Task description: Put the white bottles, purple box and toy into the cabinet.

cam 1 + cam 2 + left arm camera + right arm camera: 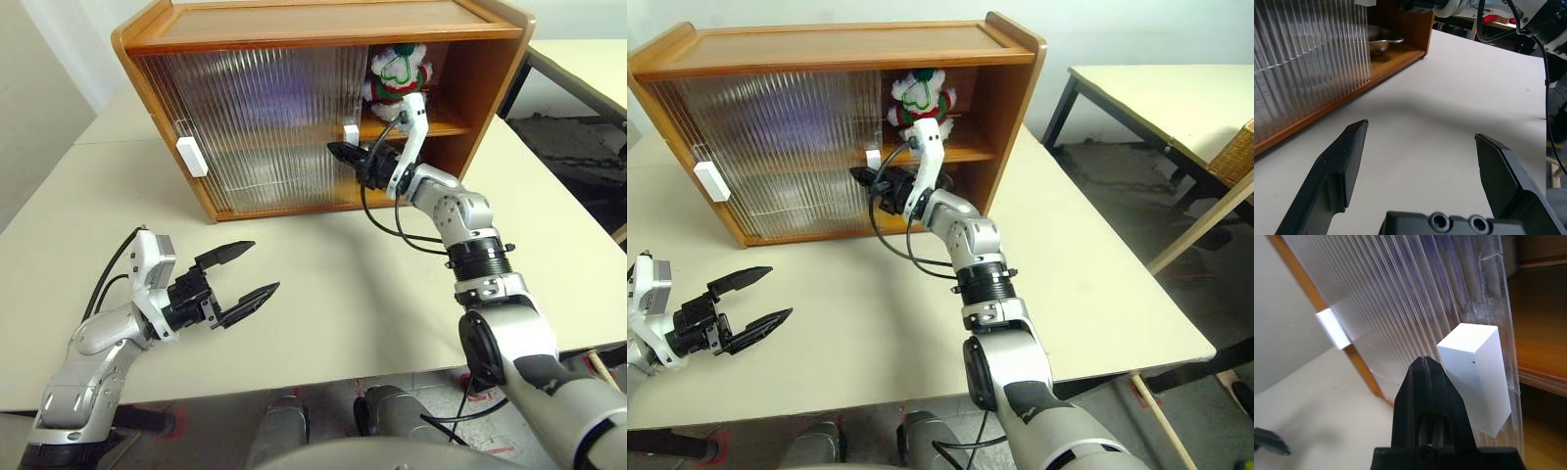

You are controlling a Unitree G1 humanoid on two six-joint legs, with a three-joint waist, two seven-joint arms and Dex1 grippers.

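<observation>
The wooden cabinet [323, 34] stands at the back of the table, its ribbed sliding doors [265, 127] covering the left and middle. In the uncovered right end, the toy [397, 73] sits on the upper shelf. My right gripper [338, 152] is shut and empty. Its tip lies in front of the door, right beside the white handle [1476, 372]; contact is unclear. My left gripper [265, 266] hovers open over the near left of the table, holding nothing. A purple haze shows through the ribbed door at the upper shelf. The purple box itself and the white bottles are hidden.
A steel bowl [1382, 41] rests on the lower shelf at the open end. A second white handle [191, 157] sits on the left door. The table [323, 294] is bare between my arms. Another table [1156, 98] stands off to the right.
</observation>
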